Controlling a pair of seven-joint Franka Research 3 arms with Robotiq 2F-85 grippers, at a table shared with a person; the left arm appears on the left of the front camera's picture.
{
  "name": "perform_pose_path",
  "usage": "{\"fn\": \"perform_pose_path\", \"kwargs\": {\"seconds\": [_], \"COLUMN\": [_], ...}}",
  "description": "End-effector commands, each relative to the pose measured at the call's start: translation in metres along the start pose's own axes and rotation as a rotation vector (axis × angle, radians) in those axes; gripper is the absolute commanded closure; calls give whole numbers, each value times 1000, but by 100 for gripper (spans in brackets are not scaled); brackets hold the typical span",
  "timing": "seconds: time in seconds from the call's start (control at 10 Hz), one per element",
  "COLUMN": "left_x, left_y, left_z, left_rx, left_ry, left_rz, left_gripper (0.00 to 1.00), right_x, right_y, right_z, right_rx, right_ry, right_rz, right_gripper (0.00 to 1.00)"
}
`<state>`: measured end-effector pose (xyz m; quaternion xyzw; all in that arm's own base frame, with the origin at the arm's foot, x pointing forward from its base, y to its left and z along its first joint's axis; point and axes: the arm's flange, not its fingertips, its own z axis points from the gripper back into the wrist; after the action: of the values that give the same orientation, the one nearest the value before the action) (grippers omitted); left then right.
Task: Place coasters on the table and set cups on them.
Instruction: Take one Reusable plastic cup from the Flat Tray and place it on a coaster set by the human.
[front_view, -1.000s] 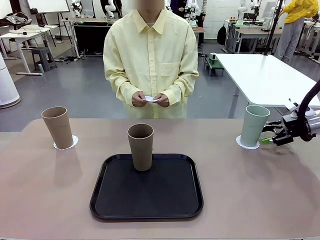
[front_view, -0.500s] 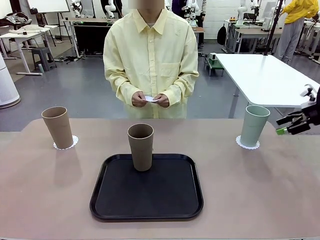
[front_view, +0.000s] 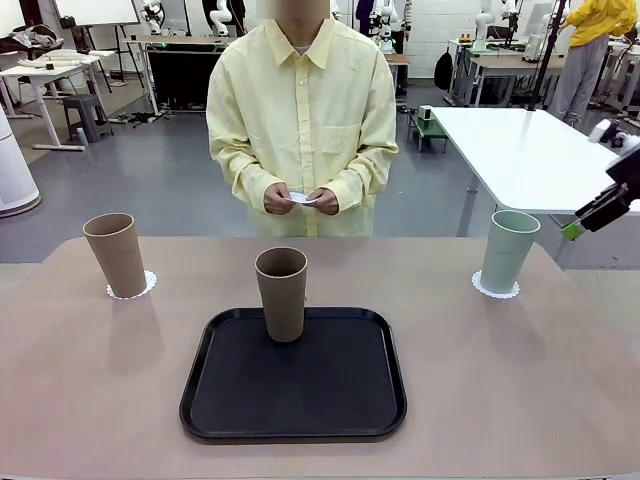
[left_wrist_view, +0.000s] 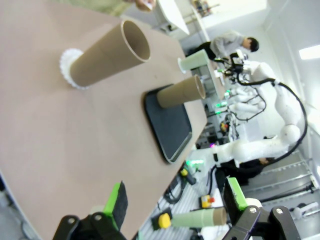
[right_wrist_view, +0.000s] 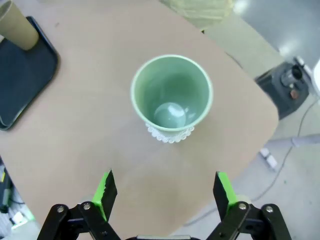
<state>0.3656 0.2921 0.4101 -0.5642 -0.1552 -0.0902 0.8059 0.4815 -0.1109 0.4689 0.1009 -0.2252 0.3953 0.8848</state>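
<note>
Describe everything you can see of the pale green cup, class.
The pale green cup is a tall, tapered, handleless tumbler with a matte finish, wider at the rim than at the base. It stands upright and empty, the same green inside, on a white scalloped paper coaster near the far right corner of the beige table. Nothing else touches it.

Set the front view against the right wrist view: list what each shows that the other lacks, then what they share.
Front, not right wrist: the person's hands holding a small white item, and the tan cup on a coaster. Right wrist, not front: the mint cup's inside bottom, seen from above past the open right pincer. Both: the mint cup on its doily, the brown cup on the black tray, the table.
</note>
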Motion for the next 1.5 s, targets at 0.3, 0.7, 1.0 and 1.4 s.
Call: {"fn": "perform_pose_path", "kwargs": {"seconds": [0.3, 0.7, 1.0, 1.4], "left_x": [0, 0, 0, 0], "left_y": [-2, -2, -2, -2], "left_z": [2, 2, 2, 2], "left_rx": [-1, -1, -1, -1], "left_ry": [-5, -5, -5, -5], "left_rz": [4, 4, 4, 4], "left_gripper": [0, 0, 0, 0], "right_x": [43, 43, 43, 43], "right_y": [46, 40, 40, 40], "right_z": [-12, -4, -4, -4], "right_rx": [-119, -75, -75, -75], "right_ry": [240, 196, 196, 196], "right_rz": [-27, 2, 2, 2], "right_gripper": [0, 0, 0, 0]}}
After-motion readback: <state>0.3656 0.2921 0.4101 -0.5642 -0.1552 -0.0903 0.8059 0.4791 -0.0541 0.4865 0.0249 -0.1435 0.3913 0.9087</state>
